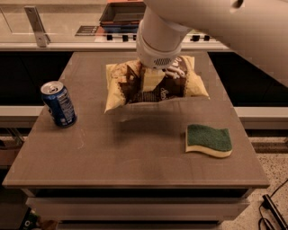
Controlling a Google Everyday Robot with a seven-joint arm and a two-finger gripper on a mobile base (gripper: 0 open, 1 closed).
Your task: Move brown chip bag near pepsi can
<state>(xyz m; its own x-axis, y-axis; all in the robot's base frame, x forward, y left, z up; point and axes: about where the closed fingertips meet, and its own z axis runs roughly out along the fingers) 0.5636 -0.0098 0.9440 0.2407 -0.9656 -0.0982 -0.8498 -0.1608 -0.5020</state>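
The brown chip bag, pale yellow at the ends and dark brown in the middle, hangs a little above the brown table, its shadow below it. My gripper comes down from above and is shut on the middle of the bag. The pepsi can, blue with a silver top, stands upright near the table's left edge, well left of the bag and apart from it.
A green-and-yellow sponge lies on the table's right side. A counter with a dark tray runs behind the table. My white arm fills the upper right.
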